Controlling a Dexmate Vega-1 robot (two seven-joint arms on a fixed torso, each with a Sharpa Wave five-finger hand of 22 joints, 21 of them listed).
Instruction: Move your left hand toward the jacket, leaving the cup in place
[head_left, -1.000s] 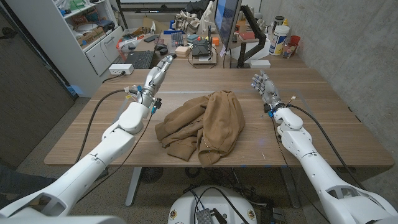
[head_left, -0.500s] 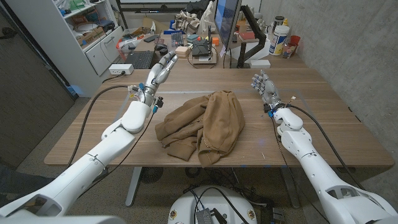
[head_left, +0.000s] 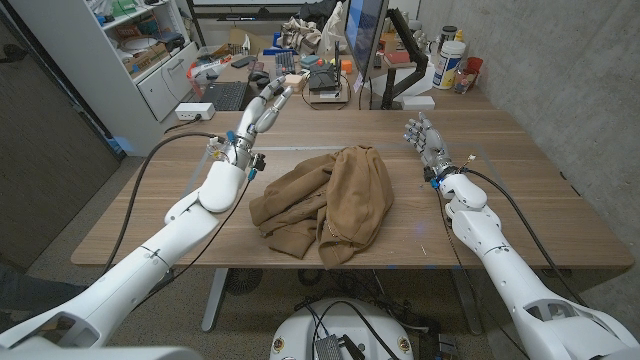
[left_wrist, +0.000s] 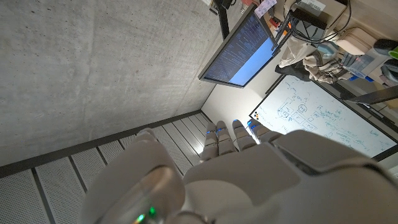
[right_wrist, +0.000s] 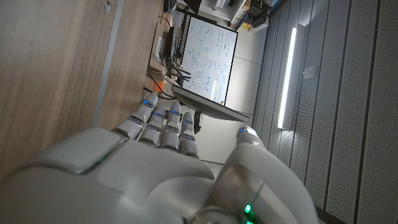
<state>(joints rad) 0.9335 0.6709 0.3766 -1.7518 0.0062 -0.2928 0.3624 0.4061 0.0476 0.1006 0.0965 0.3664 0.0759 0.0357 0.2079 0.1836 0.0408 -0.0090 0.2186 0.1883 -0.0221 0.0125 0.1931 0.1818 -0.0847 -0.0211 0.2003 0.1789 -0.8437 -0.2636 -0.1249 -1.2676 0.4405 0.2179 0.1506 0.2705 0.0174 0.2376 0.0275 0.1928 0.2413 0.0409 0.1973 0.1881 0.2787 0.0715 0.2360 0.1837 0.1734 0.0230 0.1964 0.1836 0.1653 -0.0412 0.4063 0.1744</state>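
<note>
Crumpled brown cloth jacket (head_left: 325, 201) sits mid-table between our arms. It looks soft and floppy, so we'd grab a bunched fold. Left hand (head_left: 262, 110) is raised behind it, fingers apart, empty; right hand (head_left: 425, 139) likewise.

A brown jacket (head_left: 327, 203) lies crumpled in the middle of the wooden desk (head_left: 520, 170), between the two arms. Its fabric is a plain tan-brown, matte and soft-looking, thrown into loose folds. The right part forms a broad, smoother panel running from the far end toward the near edge; the left part is bunched into darker creases and spreads out toward the left arm. A folded corner reaches close to the desk's near edge. The jacket rests entirely on the desk top, with nothing on it and neither hand touching it. A red cup can be made out at the far right of the desk.
</note>
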